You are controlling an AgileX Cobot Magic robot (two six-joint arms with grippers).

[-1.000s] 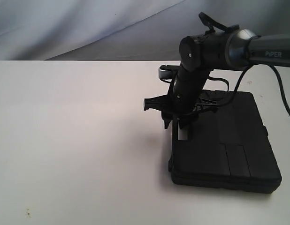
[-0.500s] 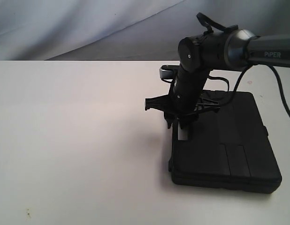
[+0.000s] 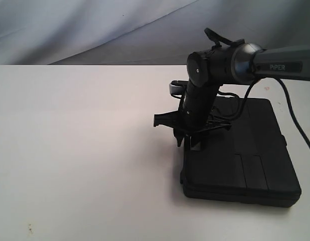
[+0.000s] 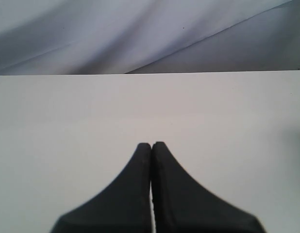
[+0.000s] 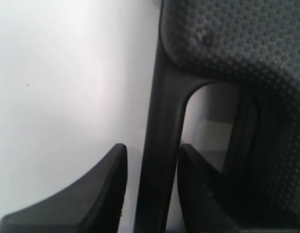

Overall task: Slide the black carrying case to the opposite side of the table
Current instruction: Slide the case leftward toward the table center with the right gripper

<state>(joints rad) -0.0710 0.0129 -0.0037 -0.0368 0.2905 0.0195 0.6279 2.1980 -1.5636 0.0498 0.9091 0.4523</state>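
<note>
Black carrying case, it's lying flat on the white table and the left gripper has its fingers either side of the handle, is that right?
Not quite. It is the right gripper that has its fingers either side of the handle of the black carrying case, as the right wrist view shows. The left gripper is shut over the table.

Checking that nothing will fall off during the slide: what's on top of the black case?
Only the right gripper shows over the black case, its fingers straddling the handle at the case's edge. The part of the lid beneath it is hidden.
</note>
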